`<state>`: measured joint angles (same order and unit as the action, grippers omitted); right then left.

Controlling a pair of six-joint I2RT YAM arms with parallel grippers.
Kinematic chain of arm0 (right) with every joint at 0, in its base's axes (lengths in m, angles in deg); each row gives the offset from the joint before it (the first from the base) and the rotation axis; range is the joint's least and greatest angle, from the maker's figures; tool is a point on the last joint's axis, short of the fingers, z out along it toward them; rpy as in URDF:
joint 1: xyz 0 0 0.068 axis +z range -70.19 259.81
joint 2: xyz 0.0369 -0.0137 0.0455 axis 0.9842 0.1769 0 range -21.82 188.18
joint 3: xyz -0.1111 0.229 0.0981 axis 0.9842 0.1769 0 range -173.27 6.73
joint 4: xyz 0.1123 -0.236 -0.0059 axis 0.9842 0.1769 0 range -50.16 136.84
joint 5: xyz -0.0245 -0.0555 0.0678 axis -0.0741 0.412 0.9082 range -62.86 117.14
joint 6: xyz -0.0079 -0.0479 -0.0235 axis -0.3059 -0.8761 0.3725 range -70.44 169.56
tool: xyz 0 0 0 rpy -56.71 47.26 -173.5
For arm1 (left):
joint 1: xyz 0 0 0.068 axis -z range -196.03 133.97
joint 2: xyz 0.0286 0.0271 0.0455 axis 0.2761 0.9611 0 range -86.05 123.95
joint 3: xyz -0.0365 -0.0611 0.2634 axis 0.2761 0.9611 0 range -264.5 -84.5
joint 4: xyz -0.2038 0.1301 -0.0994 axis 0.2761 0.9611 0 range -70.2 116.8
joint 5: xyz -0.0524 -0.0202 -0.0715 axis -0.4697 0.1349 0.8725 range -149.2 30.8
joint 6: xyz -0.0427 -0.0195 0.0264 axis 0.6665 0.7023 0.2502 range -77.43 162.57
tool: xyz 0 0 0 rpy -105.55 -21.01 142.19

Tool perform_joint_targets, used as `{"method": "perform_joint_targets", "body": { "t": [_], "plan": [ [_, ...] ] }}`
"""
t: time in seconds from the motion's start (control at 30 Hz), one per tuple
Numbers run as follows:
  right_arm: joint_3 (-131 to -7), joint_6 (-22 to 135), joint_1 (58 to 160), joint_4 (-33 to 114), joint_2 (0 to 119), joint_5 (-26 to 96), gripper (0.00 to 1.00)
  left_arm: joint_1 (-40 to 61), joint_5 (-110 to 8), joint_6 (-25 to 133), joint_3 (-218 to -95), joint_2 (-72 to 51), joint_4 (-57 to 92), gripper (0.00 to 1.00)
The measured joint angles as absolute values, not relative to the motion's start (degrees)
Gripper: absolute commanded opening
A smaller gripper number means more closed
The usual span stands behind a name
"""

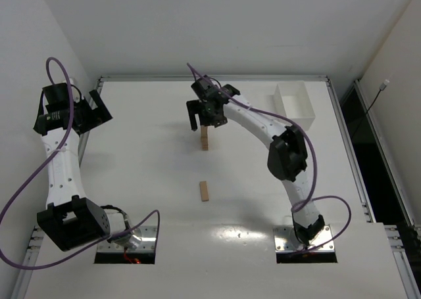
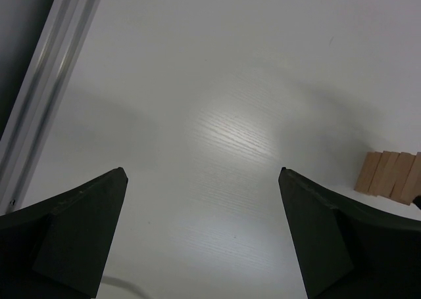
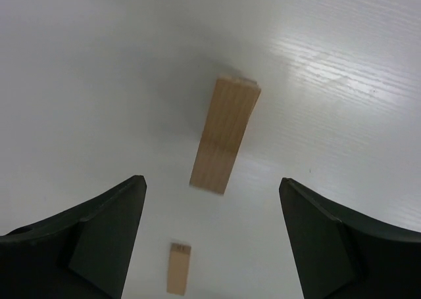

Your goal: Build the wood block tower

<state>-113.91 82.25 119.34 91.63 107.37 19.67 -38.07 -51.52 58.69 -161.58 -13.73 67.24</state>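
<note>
The tower (image 1: 204, 140), a narrow stack of flat, light-brown oblong wooden blocks, stands directly beneath the right gripper (image 1: 206, 115). The gripper's black jaws are spread wide on either side of the top block, holding nothing and apparently clear of the wood.

One loose light-brown wooden block (image 1: 204, 190) lies flat on the white table (image 1: 131, 181). It is back from that gripper toward the arm bases and well apart from the stack.

The main risk is a sideways move before the fingers have risen clear. A fingertip clipping the top block would likely shift it or topple so slim a stack.

The white rectangular plastic bin (image 1: 289, 84) sits off to that gripper's right, well apart. The left gripper (image 2: 202, 174) hangs far to the left near the table edge, its jaws fully spread and empty. Only the tower lies between the right gripper and the loose block.
</note>
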Motion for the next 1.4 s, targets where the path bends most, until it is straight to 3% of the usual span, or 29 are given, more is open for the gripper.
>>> {"method": "perform_joint_targets", "body": {
  "t": [0.4, 0.5, 0.67, 0.83, 0.93, 1.13, 1.4],
  "plan": [
    [-73.61, 56.57, 120.93, 78.19, 64.09, 22.93, 0.84, -38.07, -48.24, 57.45, -157.43, -17.93, 66.85, 1.0],
    [-64.21, 52.26, 113.94, 76.51, 58.47, 20.66, 0.84, -37.74, -47.74, 56.97, -157.06, -18.02, 66.78, 1.0],
    [-49.59, 50.58, 93.04, 74.91, 57.38, 13.31, 0.84, -36.87, -47.11, 56.75, -156.97, -18.02, 66.3, 1.0],
    [-44.45, 50.36, 75.32, 74.8, 57.29, 9.77, 0.84, -35.47, -47.06, 56.75, -156.97, -17.38, 65.38, 1.0],
    [-44.45, 49.29, 69.57, 74.56, 55.65, 10.58, 0.85, -35.01, -47.08, 56.75, -156.97, -16.88, 65.19, 1.0],
    [-46.22, 44.33, 74.9, 77.12, 50.8, 27.74, 0.8, -34.07, -47.11, 56.75, -156.97, -15.96, 65.04, 1.0],
    [-46.88, 32.72, 106.46, 81.29, 47.96, 47.56, 0.74, -34.05, -47.13, 56.31, -156.97, -15.92, 64.66, 1.0]
  ]
}}
